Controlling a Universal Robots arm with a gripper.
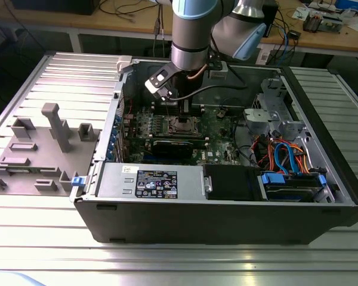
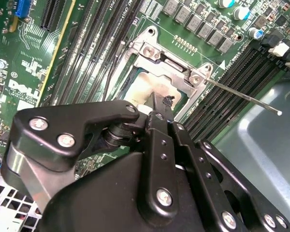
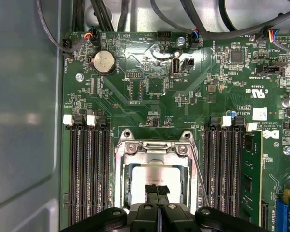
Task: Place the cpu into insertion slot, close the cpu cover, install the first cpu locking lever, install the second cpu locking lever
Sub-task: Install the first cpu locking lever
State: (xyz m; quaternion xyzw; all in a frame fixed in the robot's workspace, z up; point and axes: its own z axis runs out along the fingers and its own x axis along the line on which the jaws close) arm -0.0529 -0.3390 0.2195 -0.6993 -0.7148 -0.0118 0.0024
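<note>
The cpu (image 3: 154,175) lies in the insertion slot (image 3: 118,166) on the green motherboard, its pale metal top showing through the cpu cover (image 3: 154,151), which lies flat around it. My gripper (image 3: 157,191) hangs just above the cpu with its black fingers shut together and nothing between them. In the second wrist view the gripper (image 2: 159,104) points at the cpu (image 2: 141,86) below the cover's hinge bar (image 2: 169,60). A thin locking lever (image 2: 246,97) sticks out sideways from the socket, unlatched. In the exterior view the gripper (image 1: 178,112) stands over the slot (image 1: 182,126).
Black memory slots (image 3: 89,179) flank the socket on both sides. The open computer case (image 1: 227,208) holds a power supply (image 1: 152,182) at the front and a drive cage with coloured cables (image 1: 286,158) on the exterior view's right. A grey fixture plate (image 1: 36,155) lies at the left.
</note>
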